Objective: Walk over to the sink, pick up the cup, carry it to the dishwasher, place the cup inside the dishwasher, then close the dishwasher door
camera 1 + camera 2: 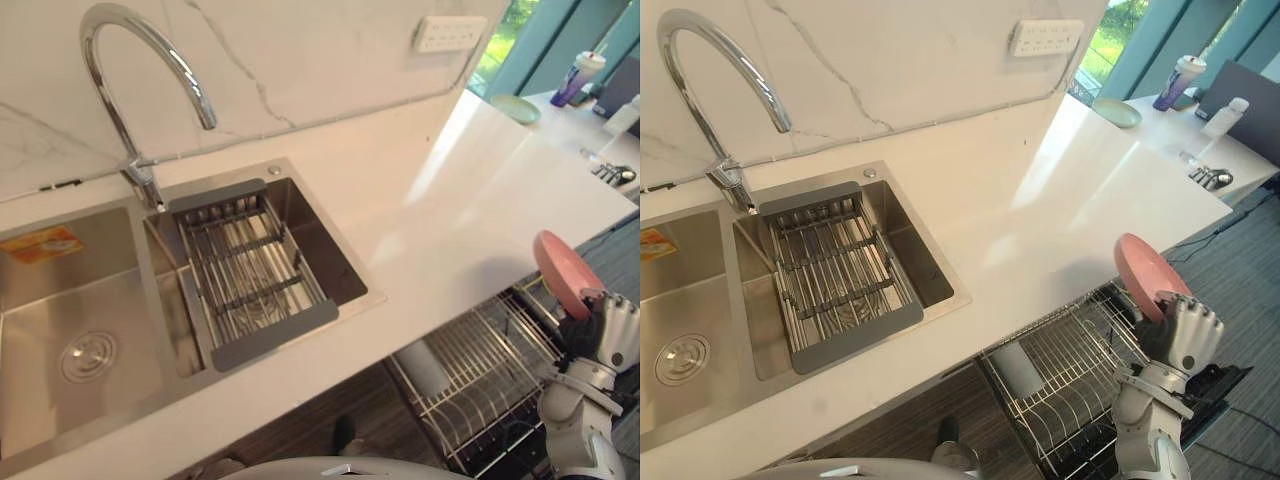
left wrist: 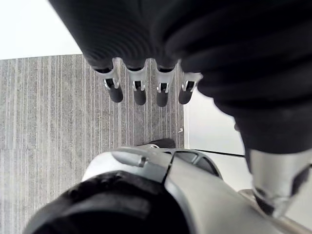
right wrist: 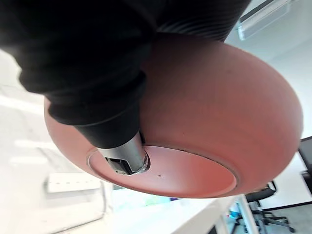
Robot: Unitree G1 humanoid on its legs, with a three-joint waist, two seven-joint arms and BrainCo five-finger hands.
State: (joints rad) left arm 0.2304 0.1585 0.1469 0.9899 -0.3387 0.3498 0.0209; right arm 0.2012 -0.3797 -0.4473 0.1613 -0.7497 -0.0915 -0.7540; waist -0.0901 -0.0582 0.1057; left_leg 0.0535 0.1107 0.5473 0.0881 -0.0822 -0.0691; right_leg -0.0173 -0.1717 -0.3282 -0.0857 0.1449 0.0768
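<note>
The thing I carry is a pink bowl [image 1: 563,272], not a cup. My right hand [image 1: 1185,335] is shut on it at the lower right, holding it tilted on edge above the dishwasher's pulled-out wire rack [image 1: 1060,385]. In the right wrist view the thumb presses on the pink bowl's [image 3: 219,122] underside near its foot ring. My left hand [image 2: 140,92] hangs with straight fingers over grey carpet and holds nothing.
A white counter [image 1: 450,200] runs above the rack, with a double steel sink [image 1: 60,300], a grey drainer basket [image 1: 250,270] and a tall tap [image 1: 130,60] at left. A pale cylinder [image 1: 423,368] lies in the rack. A green dish [image 1: 515,108] sits at the counter's far end.
</note>
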